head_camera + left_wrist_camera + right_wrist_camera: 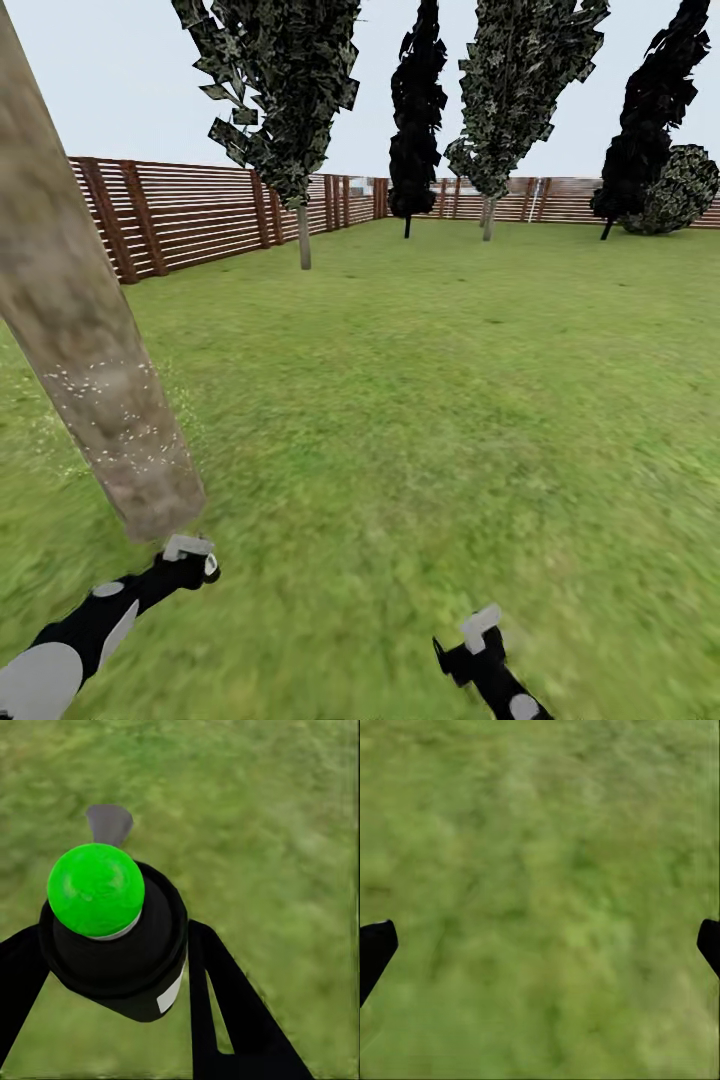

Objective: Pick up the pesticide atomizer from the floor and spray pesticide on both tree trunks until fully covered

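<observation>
Near tree trunk (95,340) — mottled tan-grey, white pesticide specks (110,385) dotted over my side of it. Atomizer (112,937) in my left gripper (112,967): black body, bright green cap, grey nozzle. Lawn (450,400) patchy green — fence (200,210) brown slats. Far trees (510,90) grey-green, two slim ones (418,110) black.

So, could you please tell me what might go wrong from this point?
1. White specks dot just a low band of the near trunk; moving on now may leave the bark above uncovered.
2. The left hand holds the atomizer close to that trunk's base, so a swing could bump it.
</observation>
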You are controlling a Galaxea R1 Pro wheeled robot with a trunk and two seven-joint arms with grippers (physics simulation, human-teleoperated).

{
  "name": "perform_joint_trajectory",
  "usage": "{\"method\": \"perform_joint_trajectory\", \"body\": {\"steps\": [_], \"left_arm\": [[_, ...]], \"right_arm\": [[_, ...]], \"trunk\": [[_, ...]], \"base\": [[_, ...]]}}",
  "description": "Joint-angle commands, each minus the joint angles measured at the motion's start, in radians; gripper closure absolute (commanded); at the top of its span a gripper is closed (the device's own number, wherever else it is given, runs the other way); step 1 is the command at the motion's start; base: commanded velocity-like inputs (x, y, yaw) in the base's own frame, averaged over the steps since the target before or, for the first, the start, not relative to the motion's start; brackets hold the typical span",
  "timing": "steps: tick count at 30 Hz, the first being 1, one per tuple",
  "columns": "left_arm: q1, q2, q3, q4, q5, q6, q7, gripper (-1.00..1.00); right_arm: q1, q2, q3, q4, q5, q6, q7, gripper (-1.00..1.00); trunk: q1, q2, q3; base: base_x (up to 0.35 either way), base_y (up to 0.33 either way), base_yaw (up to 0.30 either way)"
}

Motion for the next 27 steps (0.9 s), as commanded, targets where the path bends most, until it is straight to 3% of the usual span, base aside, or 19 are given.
{"method": "perform_joint_trajectory", "body": {"steps": [1, 3, 4, 7, 8, 9, 14, 15, 16, 17, 19, 21, 22, 25, 27], "left_arm": [[0.003, -0.001, -0.006, 0.001, -0.024, -0.007, -0.008, 1.00], [0.015, -0.003, -0.014, 0.009, -0.082, -0.049, -0.026, 1.00], [0.028, -0.006, -0.014, 0.006, -0.109, -0.073, -0.049, 1.00], [0.042, -0.016, -0.016, 0.004, -0.162, -0.104, -0.146, 1.00], [0.046, -0.030, -0.032, 0.005, -0.205, -0.106, -0.173, 1.00], [0.052, -0.047, -0.056, 0.009, -0.271, -0.106, -0.186, 1.00], [0.057, -0.066, -0.074, 0.011, -0.325, -0.105, -0.192, 1.00], [0.057, -0.071, -0.094, 0.011, -0.351, -0.105, -0.192, 1.00], [0.064, -0.077, -0.111, 0.011, -0.376, -0.106, -0.191, 1.00], [0.074, -0.083, -0.120, 0.007, -0.391, -0.106, -0.191, 1.00], [0.083, -0.088, -0.129, 0.003, -0.403, -0.107, -0.191, 1.00], [0.086, -0.090, -0.133, 0.002, -0.407, -0.108, -0.192, 1.00], [0.086, -0.093, -0.151, 0.003, -0.414, -0.108, -0.192, 1.00], [0.086, -0.109, -0.249, -0.001, -0.429, -0.108, -0.191, 1.00], [0.086, -0.120, -0.279, -0.002, -0.431, -0.107, -0.191, 1.00]], "right_arm": [[-0.003, 0.000, 0.026, -0.077, 0.030, 0.018, 0.023, -1.00], [-0.074, 0.002, 0.050, -0.252, 0.060, 0.263, 0.264, -1.00], [-0.101, 0.002, 0.052, -0.336, 0.064, 0.343, 0.393, -1.00], [-0.127, 0.002, 0.056, -0.492, 0.066, 0.425, 0.630, -1.00], [-0.130, 0.002, 0.060, -0.509, 0.066, 0.431, 0.684, -1.00], [-0.130, 0.002, 0.061, -0.495, 0.065, 0.431, 0.719, -1.00], [-0.130, 0.002, 0.063, -0.448, 0.067, 0.432, 0.729, -1.00], [-0.130, 0.001, 0.074, -0.447, 0.070, 0.432, 0.729, -1.00], [-0.130, 0.001, 0.115, -0.447, 0.080, 0.432, 0.729, -1.00], [-0.130, 0.001, 0.169, -0.447, 0.092, 0.431, 0.729, 1.00], [-0.130, 0.001, 0.221, -0.446, 0.103, 0.431, 0.729, 1.00], [-0.130, 0.001, 0.235, -0.446, 0.107, 0.431, 0.729, 1.00], [-0.130, 0.001, 0.247, -0.446, 0.108, 0.431, 0.729, 1.00], [-0.130, 0.001, 0.335, -0.446, 0.109, 0.431, 0.729, 1.00], [-0.130, 0.002, 0.353, -0.449, 0.107, 0.431, 0.730, 1.00]], "trunk": [[0.000, 0.000, 0.000], [0.000, 0.000, 0.000], [0.000, 0.000, 0.000], [0.000, 0.000, 0.000], [0.000, 0.000, 0.000], [0.000, 0.000, 0.000], [0.000, 0.000, 0.000], [0.000, 0.000, 0.000], [0.000, 0.000, 0.000], [0.000, 0.000, 0.000], [0.000, 0.000, 0.000], [0.000, 0.000, 0.000], [0.000, 0.000, 0.000], [0.000, 0.000, 0.000], [0.000, 0.000, 0.000]], "base": [[0.000, 0.000, 0.000], [0.000, 0.000, 0.000], [0.000, 0.000, 0.000], [0.000, 0.000, 0.000], [0.000, 0.000, 0.000], [0.000, 0.000, 0.000], [0.000, 0.000, 0.000], [0.000, 0.000, 0.000], [0.000, 0.000, 0.000], [0.000, 0.000, 0.000], [0.000, 0.000, 0.000], [0.000, 0.000, 0.000], [0.000, 0.000, 0.000], [0.000, 0.000, 0.000], [0.000, 0.000, 0.000]]}}
